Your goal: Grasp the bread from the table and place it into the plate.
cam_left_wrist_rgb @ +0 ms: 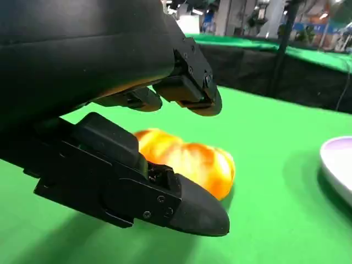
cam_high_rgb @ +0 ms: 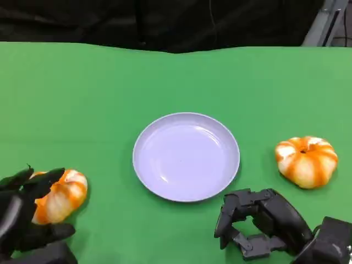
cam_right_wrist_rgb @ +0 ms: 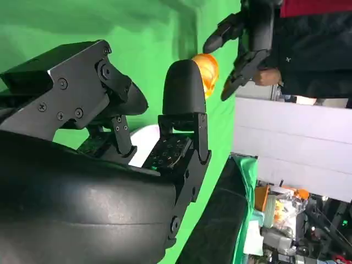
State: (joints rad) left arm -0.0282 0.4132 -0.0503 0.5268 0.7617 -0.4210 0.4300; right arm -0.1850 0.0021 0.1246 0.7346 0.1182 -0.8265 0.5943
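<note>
A lilac plate lies in the middle of the green table. One orange-and-white bread sits at the near left. My left hand is cupped around it, fingers over its top and thumb below. In the left wrist view the bread lies between the fingers and the thumb, with a gap above it. A second bread rests to the right of the plate. My right hand hovers in front of that bread and the plate, half curled and holding nothing.
The table's far edge meets a dark backdrop. Open green cloth lies between each bread and the plate. The left wrist view shows the plate's rim beyond the bread. The right wrist view shows my left hand by its bread.
</note>
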